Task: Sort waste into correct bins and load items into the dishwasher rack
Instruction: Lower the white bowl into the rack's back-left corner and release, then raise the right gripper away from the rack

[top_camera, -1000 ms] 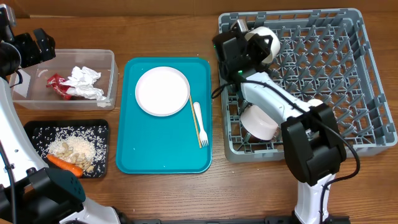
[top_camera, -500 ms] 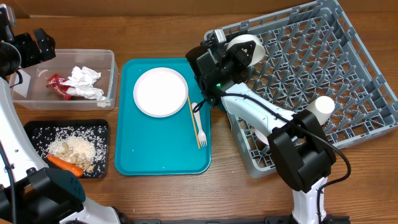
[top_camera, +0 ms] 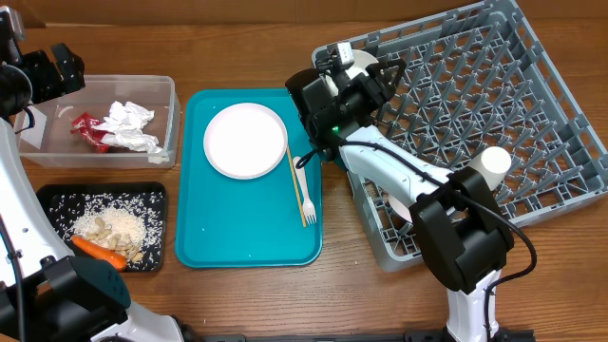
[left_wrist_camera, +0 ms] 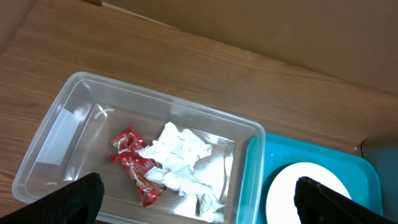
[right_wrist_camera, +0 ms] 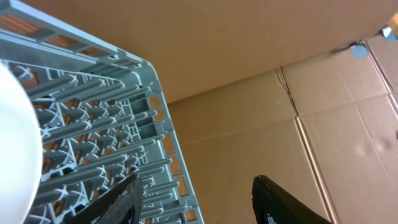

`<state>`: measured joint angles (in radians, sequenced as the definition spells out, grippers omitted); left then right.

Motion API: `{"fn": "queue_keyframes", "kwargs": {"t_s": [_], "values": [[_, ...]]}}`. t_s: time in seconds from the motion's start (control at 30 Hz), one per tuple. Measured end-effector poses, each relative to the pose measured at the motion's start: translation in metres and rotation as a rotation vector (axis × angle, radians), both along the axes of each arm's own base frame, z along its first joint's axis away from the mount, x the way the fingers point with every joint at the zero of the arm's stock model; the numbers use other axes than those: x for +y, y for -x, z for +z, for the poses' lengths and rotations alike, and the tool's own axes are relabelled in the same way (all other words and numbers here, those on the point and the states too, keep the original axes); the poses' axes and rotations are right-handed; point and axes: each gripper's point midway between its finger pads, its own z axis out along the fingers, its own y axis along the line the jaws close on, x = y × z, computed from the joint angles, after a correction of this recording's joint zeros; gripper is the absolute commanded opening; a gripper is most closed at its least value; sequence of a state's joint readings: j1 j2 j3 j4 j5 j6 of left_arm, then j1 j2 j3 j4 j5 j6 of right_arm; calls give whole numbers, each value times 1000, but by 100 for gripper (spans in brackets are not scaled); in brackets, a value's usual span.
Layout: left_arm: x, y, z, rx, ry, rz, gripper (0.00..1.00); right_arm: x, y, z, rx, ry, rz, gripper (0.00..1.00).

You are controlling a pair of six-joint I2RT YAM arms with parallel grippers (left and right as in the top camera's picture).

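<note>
at the left corner of the dishwasher rack, the right fingers stand spread apart with nothing between them, so they hold nothing. just beside them, at the left edge of the wrist view, a white bowl sits among the pegs; if it rests firm or only leans, i cannot tell.

the first risk is here. if the pegs do not catch the bowl well, it may tip or roll when the arm pulls away, and 1 finger may hook its rim or the rack wall. the rack lies turned at an angle to the teal tray, with 1 corner very near it, so a hooked finger could drag the rack and push the tray. the small white cup stands close to the near wall of the rack, and such a jolt could knock it over.

on the tray lie the plate, the fork and the wooden stick. these last 2 lie almost touching, so 1 pinch may take both, and the flat plate may slip.

far left, the left fingers hang far apart over the clear tub, which holds wrappers and napkins. the carrot, crumbs and rice lie in the black tray.
</note>
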<state>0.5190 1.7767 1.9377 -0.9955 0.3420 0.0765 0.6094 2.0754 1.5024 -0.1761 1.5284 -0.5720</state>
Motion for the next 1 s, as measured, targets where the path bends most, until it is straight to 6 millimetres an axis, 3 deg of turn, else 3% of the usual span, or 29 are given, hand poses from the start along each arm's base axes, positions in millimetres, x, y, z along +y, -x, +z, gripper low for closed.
{"fn": "queue_keyframes", "kwargs": {"t_s": [0.23, 0.33, 0.43, 0.6, 0.73, 0.83, 1.0], "values": [[0, 0, 0, 0, 0, 0, 100, 0, -1, 8, -72, -36, -16, 60], [0, 0, 0, 0, 0, 0, 100, -2, 0, 23, -140, -84, -18, 60], [0, 0, 0, 0, 0, 0, 100, -9, 4, 63, -244, -166, -11, 60], [0, 0, 0, 0, 0, 0, 100, -40, 27, 156, -443, -298, -1, 61], [0, 0, 0, 0, 0, 0, 100, -70, 44, 197, -517, -327, -22, 65], [0, 0, 0, 0, 0, 0, 100, -92, 40, 201, -507, -305, -43, 68], [0, 0, 0, 0, 0, 0, 100, -132, 28, 191, -421, -243, -83, 70]]}}
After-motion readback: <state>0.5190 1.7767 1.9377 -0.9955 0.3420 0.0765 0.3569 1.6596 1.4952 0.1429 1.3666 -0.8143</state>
